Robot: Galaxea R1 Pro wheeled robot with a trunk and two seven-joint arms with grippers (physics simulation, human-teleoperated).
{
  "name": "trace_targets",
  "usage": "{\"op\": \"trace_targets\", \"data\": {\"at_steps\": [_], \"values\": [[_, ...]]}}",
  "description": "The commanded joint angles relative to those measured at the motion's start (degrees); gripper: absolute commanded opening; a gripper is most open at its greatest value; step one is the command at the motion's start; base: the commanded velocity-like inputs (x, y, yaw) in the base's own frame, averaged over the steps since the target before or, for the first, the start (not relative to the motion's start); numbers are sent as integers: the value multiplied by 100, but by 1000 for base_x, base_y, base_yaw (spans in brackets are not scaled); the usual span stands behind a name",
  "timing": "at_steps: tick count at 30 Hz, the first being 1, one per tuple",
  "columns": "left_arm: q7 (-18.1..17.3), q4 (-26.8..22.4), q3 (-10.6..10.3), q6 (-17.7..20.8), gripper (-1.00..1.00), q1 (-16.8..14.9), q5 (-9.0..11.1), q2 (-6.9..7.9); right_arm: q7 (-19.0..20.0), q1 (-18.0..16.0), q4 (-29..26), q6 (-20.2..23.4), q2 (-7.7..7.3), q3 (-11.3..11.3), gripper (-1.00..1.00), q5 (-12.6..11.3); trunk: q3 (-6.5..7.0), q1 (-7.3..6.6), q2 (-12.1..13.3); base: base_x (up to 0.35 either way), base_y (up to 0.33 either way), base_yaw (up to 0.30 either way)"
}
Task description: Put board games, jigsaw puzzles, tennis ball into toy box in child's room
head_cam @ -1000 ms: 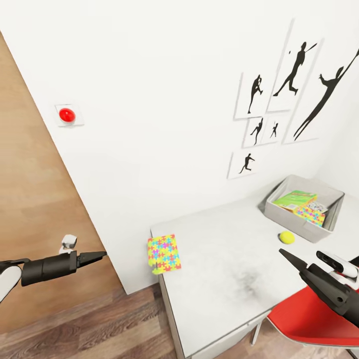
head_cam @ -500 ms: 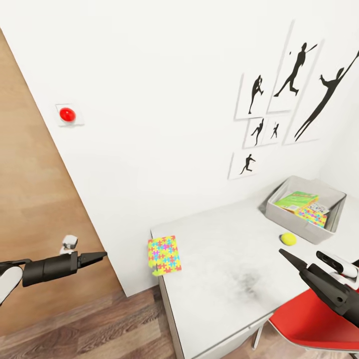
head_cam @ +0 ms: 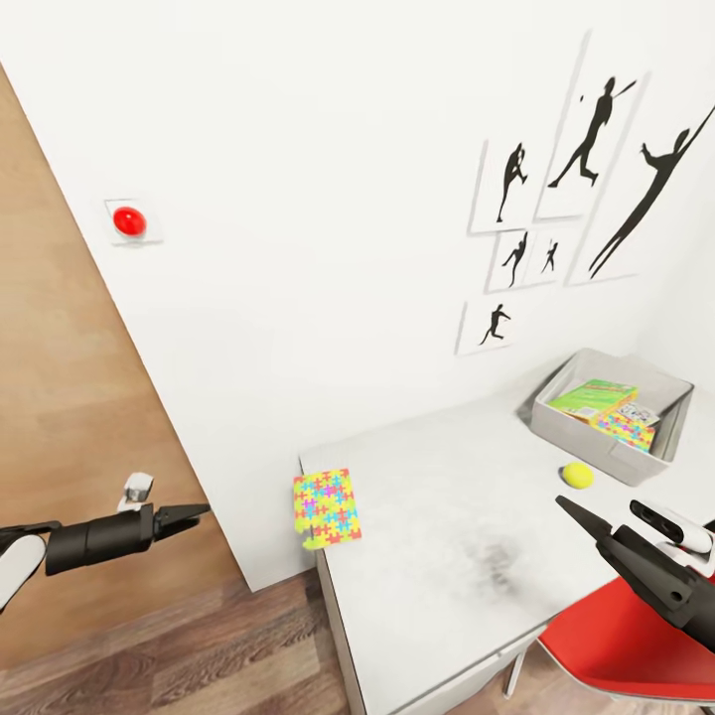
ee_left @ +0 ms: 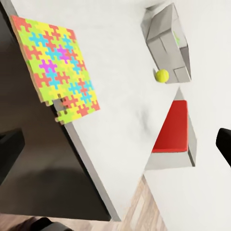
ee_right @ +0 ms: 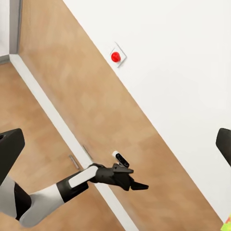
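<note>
— Starting at the left side: what is the left end effector (head_cam: 199, 512) doing?
— It hangs in the air beside the wooden door (head_cam: 70, 397), holding nothing. In the head view its fingers come to one dark point, one hiding the other, but they are wide open; the right wrist view shows them apart.
— And what lies just past it?
— A jigsaw puzzle (head_cam: 327, 507) lies flat at the far left corner of the table (head_cam: 437, 556), to the right of that end effector and apart from it, one edge overhanging the corner. The left wrist view shows it too (ee_left: 55, 67).
— Further right?
— The tennis ball (head_cam: 576, 476) rests on the table top, ahead of the right end effector (head_cam: 571, 511) and near its tip, not touching it. Just beyond the ball stands the toy box (head_cam: 596, 437), against the white wall under the silhouette pictures (head_cam: 586, 189).
— Anything in the box?
— A green-topped board game (head_cam: 593, 396) and a second jigsaw puzzle (head_cam: 626, 428), side by side.
— The right end effector's fingers?
— Also wide open and empty, above the red chair (head_cam: 616, 636).
</note>
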Motion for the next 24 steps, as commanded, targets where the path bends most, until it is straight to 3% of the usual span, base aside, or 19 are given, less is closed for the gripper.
{"op": "trace_targets", "data": {"at_steps": [1,8,9,15,24], "values": [[-7,108,-11,24,100,-43,13,2,11,-4,-1,59,0,0,100,-20,-27,24,-50,0,0,0],[252,691,-23,22,100,-274,8,-97,15,-4,0,59,0,0,100,-21,-153,178,-331,0,0,0],[541,970,-25,32,100,-402,4,-209,15,-4,-1,59,-1,0,100,-21,-171,200,-371,0,0,0],[718,1097,-25,27,100,-460,-9,-296,13,-4,-1,64,-3,-7,100,-21,-279,332,-611,0,0,0],[752,1129,-29,12,100,-471,-24,-279,7,-4,-1,67,-3,-9,100,-21,-440,529,-972,0,0,0]]}}
